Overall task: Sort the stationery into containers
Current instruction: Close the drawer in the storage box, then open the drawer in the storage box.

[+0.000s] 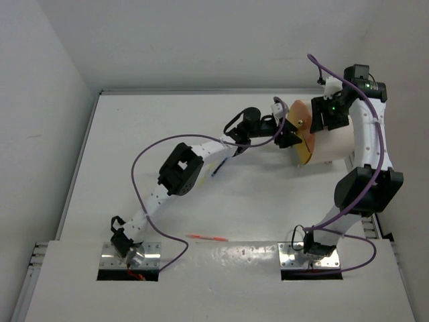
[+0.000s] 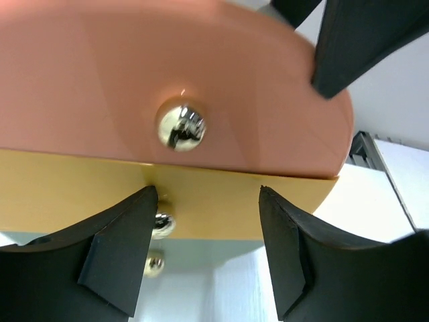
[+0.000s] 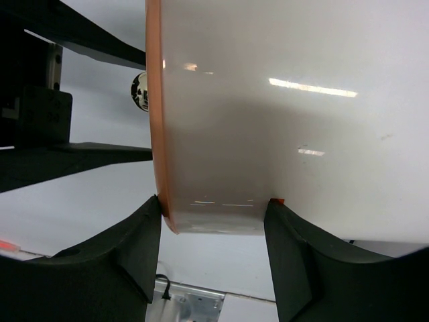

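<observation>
Top external view: finds the container point(image 1: 332, 144), a cream drum lying on its side, at the far right of the white table point(image 1: 268, 201), round orange front disc point(image 1: 298, 113) turned toward the middle. Puts the left gripper point(image 1: 289, 137) right at that disc, at the end of an arm stretched across from the near-left base, and the right gripper point(image 1: 328, 114) down on top of the drum just behind the disc. Shows at least three pieces of stationery out on the tabletop: a red pen point(image 1: 208, 237) lying flat near the front edge between the two bases, well apart from the drum, and a thin dark-blue pen point(image 1: 217, 168) and a yellow piece just beside the left arm.

Left wrist view: fingers point(image 2: 114, 261) spread wide, pinching nothing, in front of the disc's yellow lower half. A small metal knob point(image 2: 162, 225) just beside one fingertip, partly hidden by it. A larger chrome knob point(image 2: 181, 125) above, on the pinkish-orange upper half.

Right wrist view: both black fingers likewise apart, tips set at the drum's curved cream wall, one at the orange rim point(image 3: 155, 100), the other farther back along the body. Pressing on the wall or only close to it: cannot tell. Nothing pinched in the gap, the drum far wider than the spread.
</observation>
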`<state>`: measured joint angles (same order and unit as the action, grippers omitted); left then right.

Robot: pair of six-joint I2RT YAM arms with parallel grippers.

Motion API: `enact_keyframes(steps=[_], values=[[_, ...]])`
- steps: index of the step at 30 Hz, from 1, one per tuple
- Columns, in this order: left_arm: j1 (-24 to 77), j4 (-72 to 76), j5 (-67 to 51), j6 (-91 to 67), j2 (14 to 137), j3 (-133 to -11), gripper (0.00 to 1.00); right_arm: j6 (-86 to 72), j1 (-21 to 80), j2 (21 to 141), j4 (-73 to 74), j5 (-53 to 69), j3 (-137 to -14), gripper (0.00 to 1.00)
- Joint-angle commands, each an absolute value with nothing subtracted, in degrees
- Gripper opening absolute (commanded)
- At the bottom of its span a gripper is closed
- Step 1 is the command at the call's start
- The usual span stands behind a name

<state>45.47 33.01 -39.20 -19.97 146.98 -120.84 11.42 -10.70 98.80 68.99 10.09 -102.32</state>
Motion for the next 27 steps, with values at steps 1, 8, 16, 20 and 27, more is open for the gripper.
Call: enact_keyframes(steps=[1, 8, 16, 20, 27], values=[[48.0, 38.8, -38.3, -20.8, 148.4, -125.3, 0.69, 13.8, -9.1, 105.4, 83.3, 12.1, -97.2, 0.42], [47.7, 38.8, -37.1, -21.1, 145.8, -122.5, 0.68, 14.1, -9.1, 105.2, 83.8, 12.0, -97.8, 0.43], [44.7, 38.8, -37.1, -21.1, 133.3, -110.6, 0.68, 13.3, -9.1, 104.7, 84.1, 11.5, -99.8, 0.50], [41.9, 35.7, -36.8, -25.7, 130.3, -111.6, 0.67, 13.3, -9.2, 104.5, 83.7, 13.6, -99.6, 0.49], [40.3, 25.0, -33.9, -21.8, 131.0, -120.1, 0.67, 14.7, -9.3, 104.1, 84.3, 17.7, -99.9, 0.52]])
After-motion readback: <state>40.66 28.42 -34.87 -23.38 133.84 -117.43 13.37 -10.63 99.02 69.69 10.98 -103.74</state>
